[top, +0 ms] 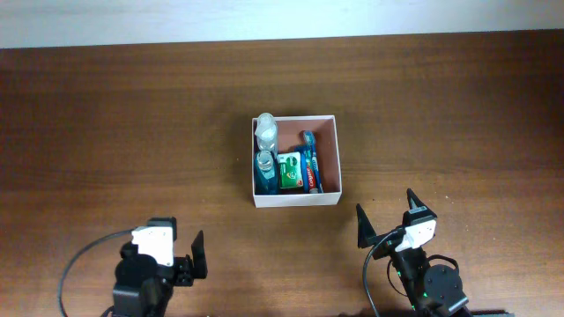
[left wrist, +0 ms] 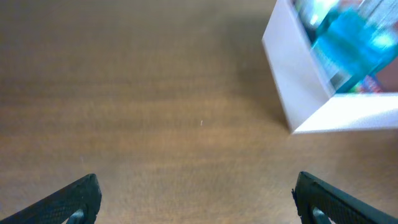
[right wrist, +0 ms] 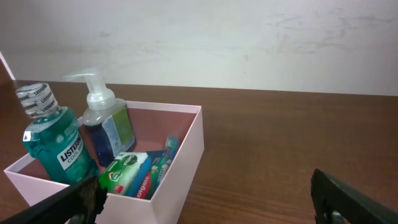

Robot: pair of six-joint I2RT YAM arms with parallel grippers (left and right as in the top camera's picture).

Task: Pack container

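Note:
The container (top: 296, 201) is a square white-walled box with a reddish-brown floor at the table's middle. It holds a blue-green mouthwash bottle (top: 264, 166), a clear pump bottle (top: 266, 130), a green soap box (top: 289, 172) and a toothpaste and toothbrush (top: 310, 162). The same items show in the right wrist view: mouthwash (right wrist: 53, 140), pump bottle (right wrist: 107, 127), soap box (right wrist: 124, 170). My left gripper (top: 185, 251) is open and empty at the near left. My right gripper (top: 388, 218) is open and empty, just near-right of the box. The box corner (left wrist: 311, 93) shows in the left wrist view.
The brown wooden table (top: 115, 132) stretches around the box. A pale wall (right wrist: 217, 43) stands behind the table's far edge.

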